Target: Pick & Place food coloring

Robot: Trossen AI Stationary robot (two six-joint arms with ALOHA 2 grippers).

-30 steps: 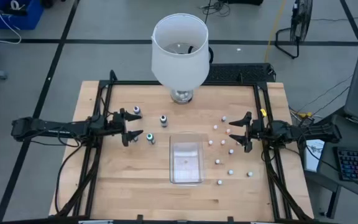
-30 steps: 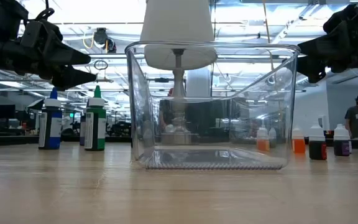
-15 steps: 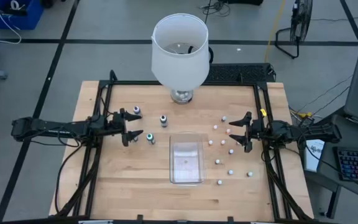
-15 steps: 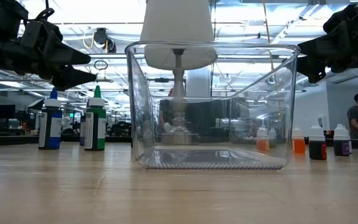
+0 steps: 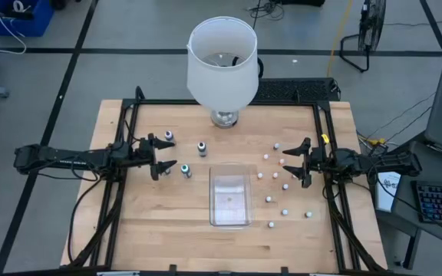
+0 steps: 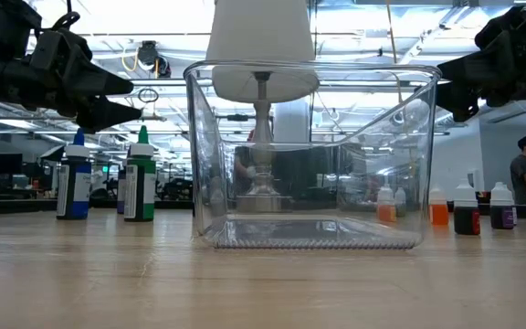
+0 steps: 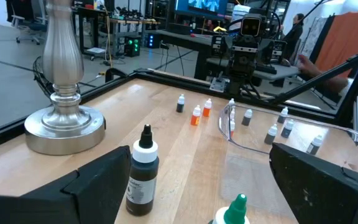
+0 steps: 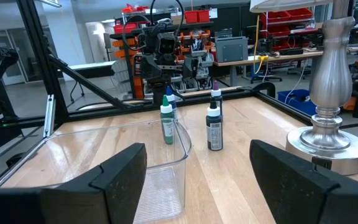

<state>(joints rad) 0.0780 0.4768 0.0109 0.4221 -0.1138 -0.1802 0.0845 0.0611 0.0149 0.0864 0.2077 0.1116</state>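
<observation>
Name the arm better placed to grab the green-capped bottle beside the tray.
Left. The left gripper hangs open right beside the green-capped bottle, on the tray's left side. The right gripper, also open, sits across the tray among the small bottles there.

Wooden surface (image 5: 167,230) at frame centre. Lamp (image 5: 222,65) at upper centre; clear tray (image 5: 230,195) below it. Four bottles (image 5: 202,147) stand centre-left, by the open left gripper (image 5: 165,154). White-capped bottles (image 5: 285,211) scatter right, near the open right gripper (image 5: 295,161).

Left pincer (image 5: 165,154) and right pincer (image 5: 294,162) hover (fingers spread)
</observation>
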